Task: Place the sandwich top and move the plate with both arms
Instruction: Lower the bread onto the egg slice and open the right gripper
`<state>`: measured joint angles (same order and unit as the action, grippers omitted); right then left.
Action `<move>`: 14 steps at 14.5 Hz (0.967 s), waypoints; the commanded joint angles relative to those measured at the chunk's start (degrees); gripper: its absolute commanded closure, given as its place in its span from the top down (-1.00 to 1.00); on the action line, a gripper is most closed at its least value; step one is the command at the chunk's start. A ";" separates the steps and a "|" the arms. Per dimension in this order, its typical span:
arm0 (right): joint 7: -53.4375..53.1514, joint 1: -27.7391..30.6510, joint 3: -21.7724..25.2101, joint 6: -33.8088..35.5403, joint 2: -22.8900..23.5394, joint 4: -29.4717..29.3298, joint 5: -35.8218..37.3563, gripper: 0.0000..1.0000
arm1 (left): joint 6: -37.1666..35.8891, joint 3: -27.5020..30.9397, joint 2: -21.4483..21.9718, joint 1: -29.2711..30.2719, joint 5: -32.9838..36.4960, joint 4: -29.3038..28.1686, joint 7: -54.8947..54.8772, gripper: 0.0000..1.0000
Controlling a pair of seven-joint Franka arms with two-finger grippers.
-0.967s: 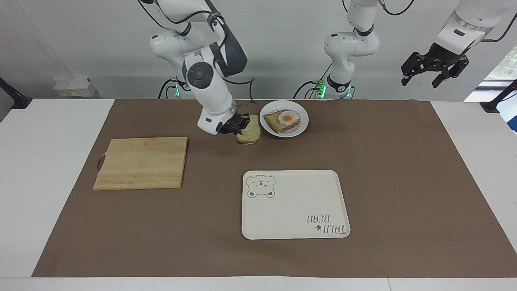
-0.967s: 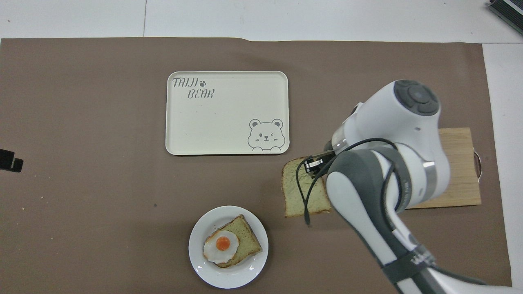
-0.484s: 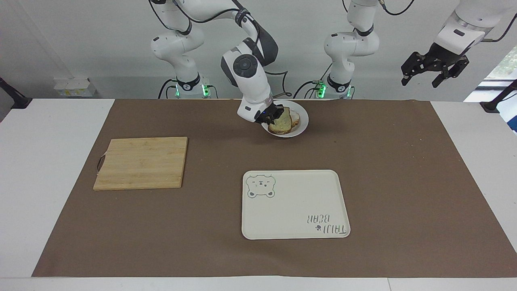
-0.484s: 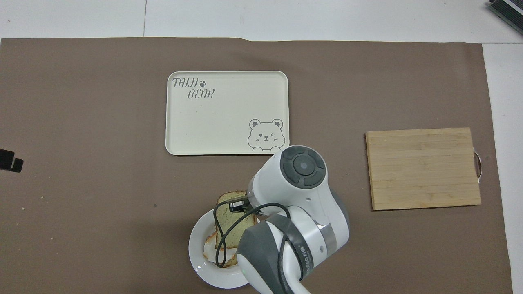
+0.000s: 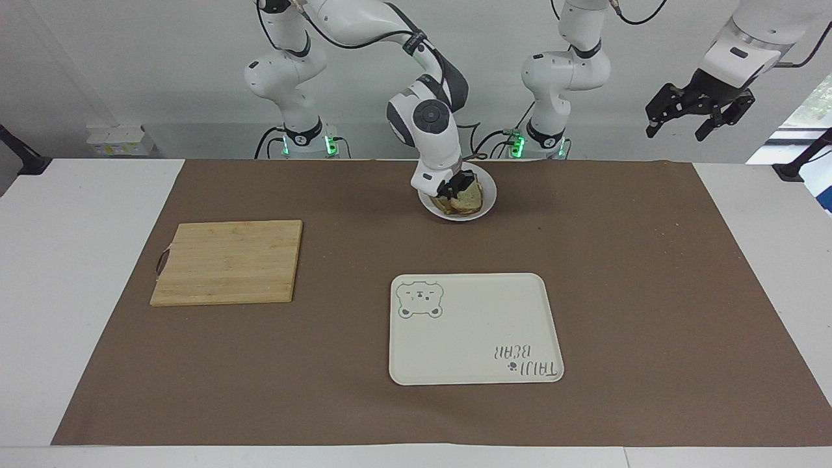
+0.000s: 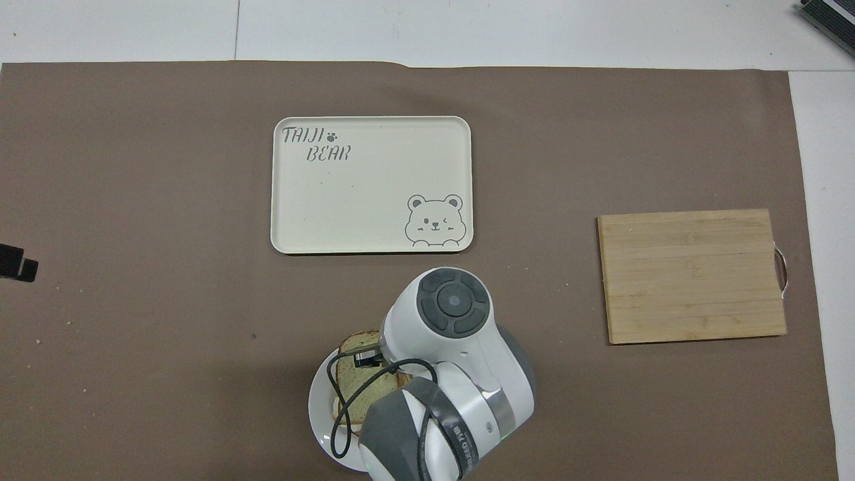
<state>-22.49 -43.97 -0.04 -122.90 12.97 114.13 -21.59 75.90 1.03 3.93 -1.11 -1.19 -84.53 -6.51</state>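
Brown paper mat covers the table and everything you care about sits on it. Your right gripper is down over the small white plate, pinched shut on the sandwich top, the pale slice with brown crust. In the facing view the slice sits low over the toast already on the plate; you can't tell from either view whether it is resting on it or just above it. From overhead the right arm's wrist hides most of the plate; much of the slice and part of the rim show. The plate is close to the robots, roughly midway between the two bases. The cream tray with the bear drawing lies farther from the robots than the plate, well apart from it. The wooden cutting board lies toward the right arm's end of the table. Your left gripper waits high in the air past the left arm's end of the mat, fingers spread, holding nothing.
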 commanded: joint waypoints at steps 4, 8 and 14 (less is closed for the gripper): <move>0.17 0.11 0.04 -1.37 -1.19 2.41 -1.79 -1.00 | -0.23 0.02 1.43 0.14 0.05 -1.51 -0.43 1.00; -0.18 0.11 0.04 -1.37 -1.19 2.50 -1.88 -1.00 | -0.23 0.02 1.43 0.14 0.05 -1.51 -0.43 1.00; 0.61 0.37 0.13 -1.28 -0.49 0.92 -2.14 0.99 | -0.40 0.02 1.43 0.23 0.05 -1.51 -0.43 1.00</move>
<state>-22.49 -43.90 0.09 -123.12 12.96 115.11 -21.87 75.87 1.03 3.93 -1.11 -1.19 -84.53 -6.51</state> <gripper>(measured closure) 0.863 0.000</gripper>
